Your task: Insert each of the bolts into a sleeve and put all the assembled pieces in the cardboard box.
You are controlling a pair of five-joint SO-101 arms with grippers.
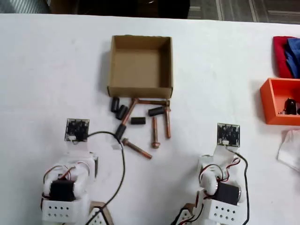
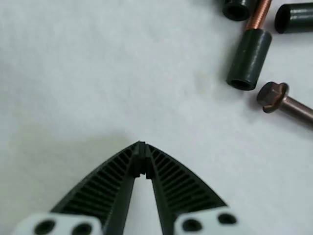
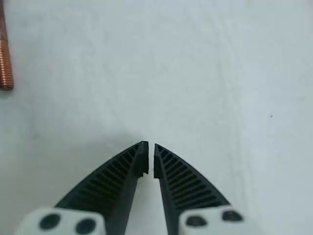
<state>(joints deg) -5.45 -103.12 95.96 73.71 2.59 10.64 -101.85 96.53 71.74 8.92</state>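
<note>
Bolts (image 1: 154,132) and sleeves (image 1: 138,121) cluster by the cardboard box (image 1: 140,92) near wall; left fingers (image 2: 112,186) and right fingers (image 3: 113,185) are together.

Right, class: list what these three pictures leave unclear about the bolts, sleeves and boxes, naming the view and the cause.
- High view: the orange box is cut by the frame edge; the dark item inside is too small to identify.
- Left wrist view: a copper shaft meets a sleeve; how deep it goes is hidden by the sleeve.
- Right wrist view: a bolt is cut by the frame edge, head beyond it.
</note>
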